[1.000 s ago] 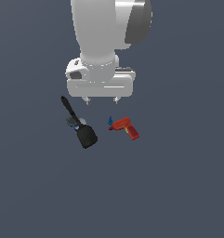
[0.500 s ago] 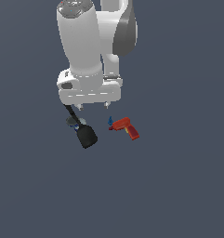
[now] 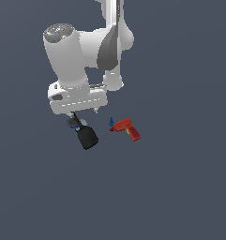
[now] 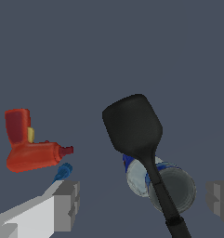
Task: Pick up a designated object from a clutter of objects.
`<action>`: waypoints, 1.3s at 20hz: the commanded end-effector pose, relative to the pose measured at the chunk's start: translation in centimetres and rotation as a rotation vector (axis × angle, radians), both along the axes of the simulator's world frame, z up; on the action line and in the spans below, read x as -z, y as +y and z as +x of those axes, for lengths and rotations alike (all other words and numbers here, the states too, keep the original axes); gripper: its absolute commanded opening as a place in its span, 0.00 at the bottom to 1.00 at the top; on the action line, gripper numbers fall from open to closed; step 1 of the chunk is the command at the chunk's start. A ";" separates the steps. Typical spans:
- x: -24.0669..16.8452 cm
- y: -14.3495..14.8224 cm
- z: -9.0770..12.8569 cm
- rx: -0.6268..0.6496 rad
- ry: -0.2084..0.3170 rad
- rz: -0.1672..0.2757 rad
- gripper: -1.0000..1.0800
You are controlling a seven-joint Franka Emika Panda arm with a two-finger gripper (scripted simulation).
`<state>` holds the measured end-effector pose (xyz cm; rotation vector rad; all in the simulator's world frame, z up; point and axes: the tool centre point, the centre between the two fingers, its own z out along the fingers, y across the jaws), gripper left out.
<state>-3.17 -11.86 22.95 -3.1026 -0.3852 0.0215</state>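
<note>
The arm has swung toward the exterior view's left and now hangs over the black spatula (image 3: 86,136), whose handle lies across the small blue can (image 4: 150,179). The gripper (image 4: 143,200) is spread wide (fingers (image 4: 67,204) straddling handle and can, touching neither). The red drill (image 3: 127,129) lies apart.

The spatula (image 4: 134,128) is black all over — blade and handle alike, matte, with no markings. The can (image 4: 167,181) is blue with a pale grey top; its side shows a whitish band. The drill (image 4: 29,151) is red with a small yellow patch on its body and a darker red nose. The end effector (image 4: 143,202) has grey fingers on a white body. The arm (image 3: 81,61) is white with a dark grey panel. The table (image 3: 180,187) is plain slate grey-blue — no pattern.
</note>
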 end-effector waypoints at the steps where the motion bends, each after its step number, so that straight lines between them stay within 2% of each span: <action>1: 1.1 -1.3 -0.5 -0.037 -0.004 0.000 0.96; 14: 5.6 -6.6 -3.2 -0.188 -0.015 -0.008 0.96; 26: 6.6 -7.7 -4.0 -0.221 -0.016 -0.011 0.96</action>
